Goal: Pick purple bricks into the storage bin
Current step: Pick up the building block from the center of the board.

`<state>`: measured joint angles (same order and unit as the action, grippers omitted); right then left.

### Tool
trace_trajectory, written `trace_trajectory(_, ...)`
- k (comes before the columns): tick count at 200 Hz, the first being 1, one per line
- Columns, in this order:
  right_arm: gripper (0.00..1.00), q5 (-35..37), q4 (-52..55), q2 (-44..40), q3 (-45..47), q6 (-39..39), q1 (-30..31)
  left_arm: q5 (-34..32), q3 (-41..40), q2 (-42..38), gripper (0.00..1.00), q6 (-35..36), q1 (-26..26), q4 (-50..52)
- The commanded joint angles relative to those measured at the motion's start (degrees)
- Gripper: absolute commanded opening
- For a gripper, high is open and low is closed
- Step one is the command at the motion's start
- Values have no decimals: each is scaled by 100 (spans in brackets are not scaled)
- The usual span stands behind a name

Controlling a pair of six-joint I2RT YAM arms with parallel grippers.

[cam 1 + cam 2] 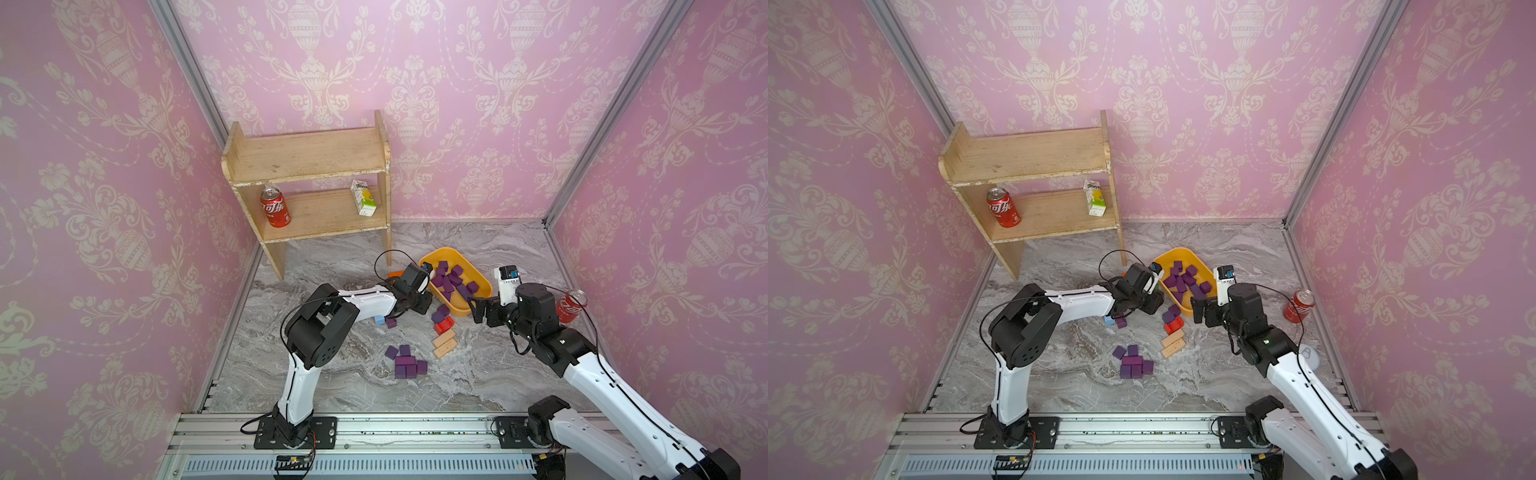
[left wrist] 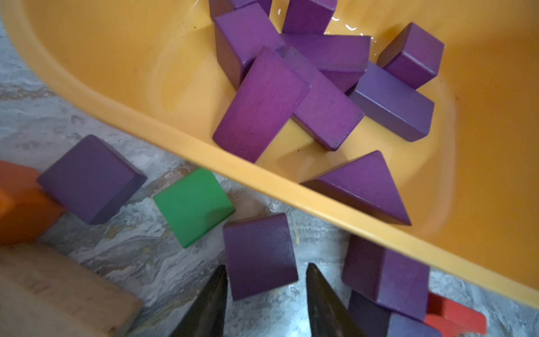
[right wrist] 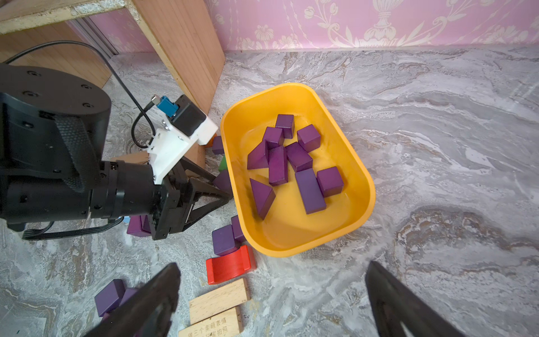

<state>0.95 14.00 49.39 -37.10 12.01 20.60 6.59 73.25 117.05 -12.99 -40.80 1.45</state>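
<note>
Filling the lower middle of both top views: grey marbled table point(image 1: 478, 374). Upper left of centre, against the back wall: wooden shelf point(image 1: 307, 156).

Just right of centre, beside the shelf's right leg and flat on the table: storage bin point(image 1: 446, 252).

Low at the bin's left wall: left gripper point(image 2: 266, 266), narrowly spread astride one purple cube point(image 2: 259, 233) on the table. One finger point(image 2: 215, 291) at the cube's edge, thin gap at the other, so not pinching.

At the bin's lower-right end: right gripper point(image 3: 272, 264), spread wide, nothing between.

On the shelf's lower board: red can point(image 1: 275, 207) and small carton point(image 1: 364, 198). At the table's right edge: second red can point(image 1: 571, 306).

Heaped inside the bin: some nine or ten purple bricks point(image 3: 277, 166). Outside it, a loose cluster point(image 1: 405, 365) below centre and a few against the bin's lower-left wall.

Near the bin: red block point(image 3: 230, 264), two tan blocks point(image 3: 218, 300), green block point(image 2: 194, 205), orange block point(image 2: 17, 204), blue block point(image 1: 378, 320).
</note>
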Motion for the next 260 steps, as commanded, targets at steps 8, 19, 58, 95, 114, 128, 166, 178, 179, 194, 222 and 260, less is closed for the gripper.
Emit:
trace_trajectory(8,100,84,63,54,45,38,-36,-201,220,148,46,110,-56,109)
trace_trajectory(19,100,88,68,62,43,38,-33,-242,258,167,46,111,-61,148)
trace_trajectory(58,100,106,77,73,45,38,-38,-347,357,211,48,81,-70,210)
trace_trajectory(95,100,144,99,89,35,38,-38,-375,450,266,42,101,-88,324)
trace_trajectory(114,100,148,105,79,37,38,-35,-404,473,293,37,133,-94,388)
trace_trajectory(128,100,167,113,80,29,38,-38,-447,488,309,39,132,-96,442)
trace_trajectory(166,100,212,121,84,36,48,-38,-501,440,299,35,174,-106,470)
trace_trajectory(178,100,230,137,89,27,52,-30,-501,431,277,31,191,-116,461)
trace_trajectory(179,100,234,138,84,27,54,-34,-501,433,275,31,191,-114,461)
trace_trajectory(194,100,253,147,78,25,56,-30,-514,411,210,25,218,-121,448)
trace_trajectory(222,100,263,147,80,30,71,-31,-511,295,40,21,225,-122,372)
trace_trajectory(260,100,260,112,80,54,111,-32,-691,192,-340,21,245,-128,522)
